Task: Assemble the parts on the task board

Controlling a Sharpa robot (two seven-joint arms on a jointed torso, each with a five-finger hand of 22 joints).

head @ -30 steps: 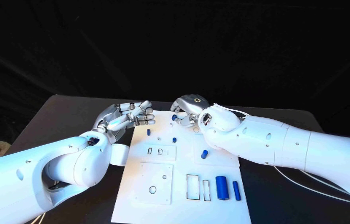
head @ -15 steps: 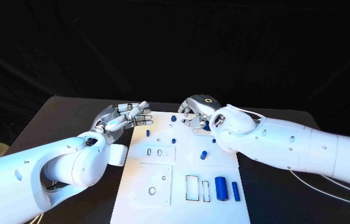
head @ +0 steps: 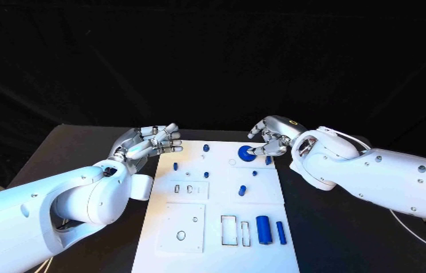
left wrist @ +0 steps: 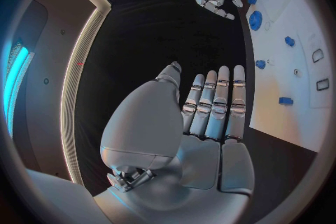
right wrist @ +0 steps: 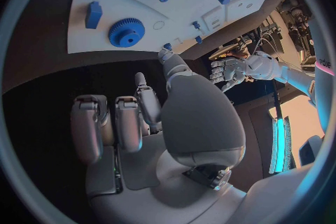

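At the far right corner of the task board (head: pixel 217 224), the right hand (head: pixel 271 138) is held empty with fingers loosely curled and apart, just above a blue gear (head: pixel 247 152). The left hand (head: pixel 148 142) is held spread and empty at the board's far left edge.

The board (head: pixel 213 224) is centred on the table (head: pixel 80 143); a gear (head: pixel 246 151) is set at its far right, two cylinders (head: pixel 263 229) near right.

The right robot hand (head: pixel 273 137) partly hides the blue gear (head: pixel 247 151).
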